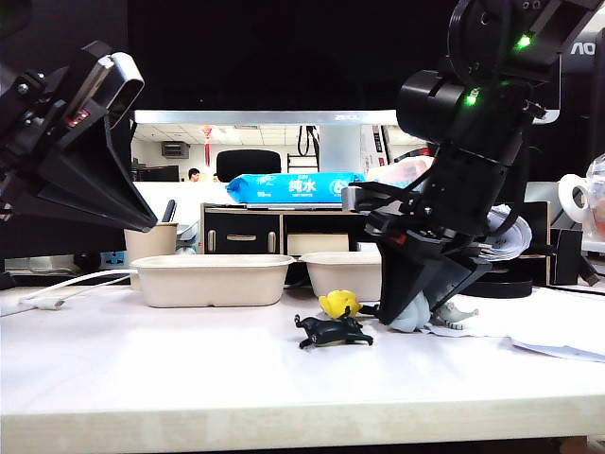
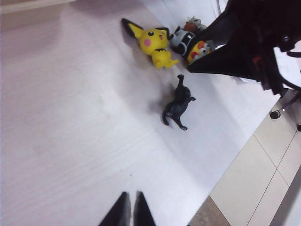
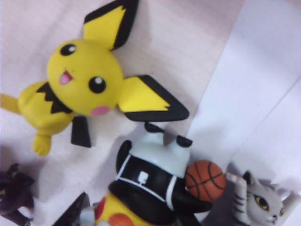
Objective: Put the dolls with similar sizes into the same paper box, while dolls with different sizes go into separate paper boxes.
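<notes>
1. The left hand (image 2: 130,209) hangs high above the counter (image 1: 189,369), on the left side and well apart from every doll; its two fingers are pressed together, with nothing between them.
2. The right hand (image 1: 408,307) is down among the dolls near the middle right of the counter, its black fingers tilted over the pale-blue doll (image 1: 418,312). The fingers are partly open, closed against the doll between them.
3. The yellow doll (image 3: 77,92) lies on its back just beside the pale-blue doll, on the side toward the boxes.
4. The pale-blue doll wears a black vest and has an orange basketball (image 3: 205,181) against it.
5. The grey striped cat doll (image 3: 261,202) sits just beside the basketball, on the white paper sheet (image 3: 263,94) at the right of the counter.
6. The black animal doll (image 2: 178,103) lies on its side, nearer the front edge than the others and a little apart from them.
7. Two beige paper boxes stand toward the back edge: the left box (image 1: 213,279) and the right box (image 1: 342,272). No doll shows above either rim.
8. A beige cup (image 1: 149,244) stands behind the left box.
</notes>
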Available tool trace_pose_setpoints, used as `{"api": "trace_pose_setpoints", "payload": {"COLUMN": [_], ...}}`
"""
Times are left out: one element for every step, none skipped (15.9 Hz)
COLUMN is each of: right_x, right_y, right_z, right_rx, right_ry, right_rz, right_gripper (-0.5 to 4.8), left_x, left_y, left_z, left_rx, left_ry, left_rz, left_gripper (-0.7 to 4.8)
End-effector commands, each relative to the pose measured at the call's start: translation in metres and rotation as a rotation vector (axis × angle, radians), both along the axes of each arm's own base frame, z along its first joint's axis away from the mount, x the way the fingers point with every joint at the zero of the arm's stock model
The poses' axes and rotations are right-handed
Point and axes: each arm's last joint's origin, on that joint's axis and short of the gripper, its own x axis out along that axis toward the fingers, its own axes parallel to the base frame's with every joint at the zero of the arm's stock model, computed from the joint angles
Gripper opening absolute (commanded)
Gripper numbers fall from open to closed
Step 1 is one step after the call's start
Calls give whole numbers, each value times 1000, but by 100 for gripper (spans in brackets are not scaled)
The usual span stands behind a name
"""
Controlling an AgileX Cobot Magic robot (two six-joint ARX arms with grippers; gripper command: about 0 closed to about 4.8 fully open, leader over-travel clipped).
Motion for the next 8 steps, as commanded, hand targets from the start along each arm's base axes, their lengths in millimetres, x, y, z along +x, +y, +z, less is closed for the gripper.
{"api": "trace_pose_setpoints", "payload": {"right_x": [5, 8, 12, 15, 22, 28, 34, 43], "right_y": [4, 7, 11, 13, 22, 31, 41, 57], "right_z": [11, 22, 39, 52, 73, 81, 86, 89], "right_rx": [36, 93, 158, 199, 260, 294, 331, 373], "right_ry": [-28, -20, -30, -50, -104, -164, -202, -213], "right_rz": [0, 7, 14, 24, 59, 82, 107, 134], "right_gripper": [30, 30, 30, 30, 30, 31, 32, 32], "left_x": [1, 1, 1, 1, 1, 2, 2, 3], "left_y": [-1, -1, -1, -1, -1, -1, -1, -1], "left_z": [4, 4, 4, 4, 4, 4, 4, 5], "left_rx": [-5, -1, -1, 0, 1, 1, -1, -5], "left_ry": [-31, -39, -40, -40, -41, -44, -50, -60], "left_rz": [-8, -15, -14, -12, -12, -10, -10, -10], "left_gripper": [30, 30, 30, 30, 30, 30, 30, 30]}}
